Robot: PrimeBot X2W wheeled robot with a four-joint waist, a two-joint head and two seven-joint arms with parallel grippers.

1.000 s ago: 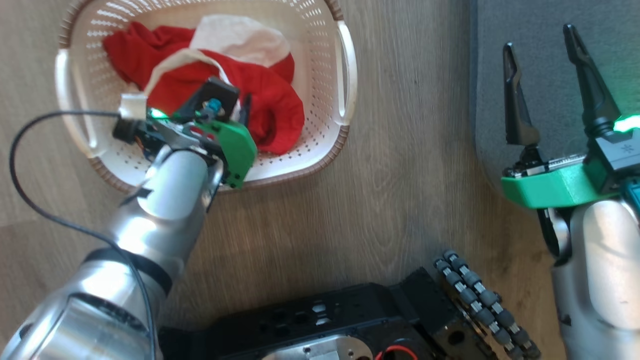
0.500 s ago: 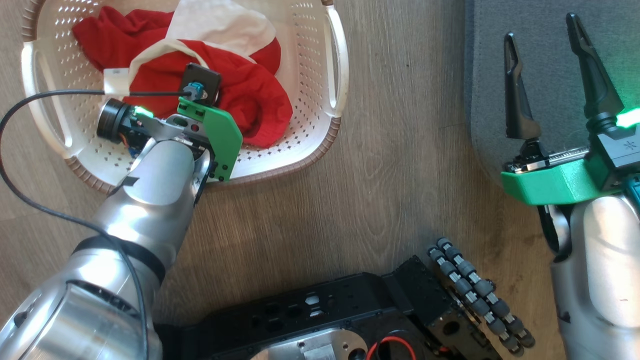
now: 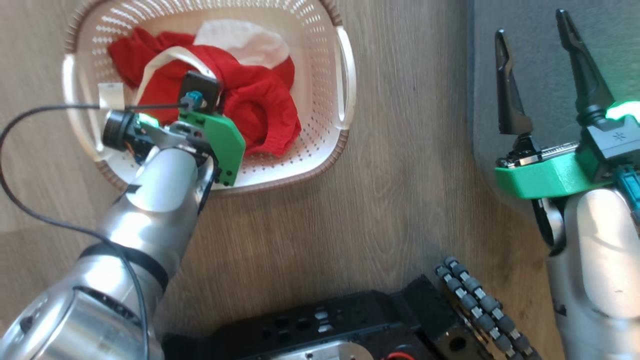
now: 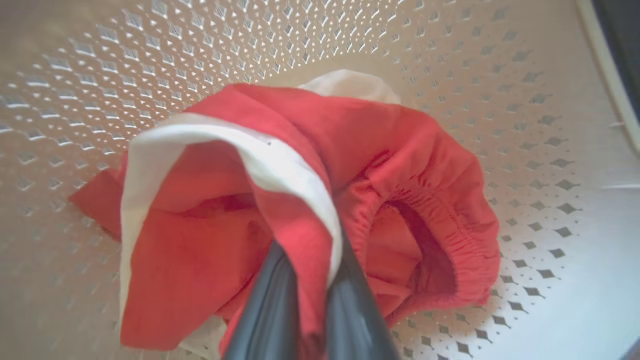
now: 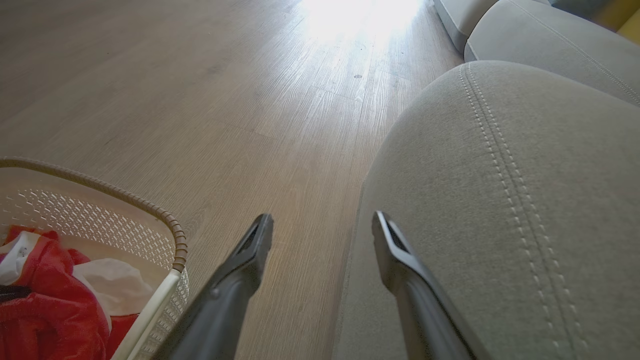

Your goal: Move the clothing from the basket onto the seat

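Observation:
The clothing (image 3: pixel 260 105) is a bright-red heap with white bands, lying in the cream basket (image 3: pixel 345 65) on the floor at upper left. My left gripper (image 4: pixel 312 250) reaches down into the basket (image 4: pixel 150 50) and is shut on a fold of the clothing (image 4: pixel 400 150), pinching red fabric and a white band between its two fingers. The grey seat (image 3: pixel 482 90) lies at the right. My right gripper (image 3: pixel 530 22) hovers open over its edge, nothing between its fingers. In the right wrist view the right gripper (image 5: pixel 322 217) straddles the seat (image 5: pixel 500 200) edge, with the basket (image 5: pixel 150 205) and clothing (image 5: pixel 50 310) at lower left.
Wooden floor (image 3: pixel 400 150) separates basket and seat. My black base (image 3: pixel 325 320) with its roller wheel (image 3: pixel 480 305) sits at the bottom. A black cable (image 3: pixel 30 130) loops from the left wrist. Another grey cushion (image 5: pixel 550 35) lies beyond the seat.
My left gripper's fingers, open a second ago, have closed on the red clothing in the basket. The head camera has shifted slightly. The right arm has moved slightly.

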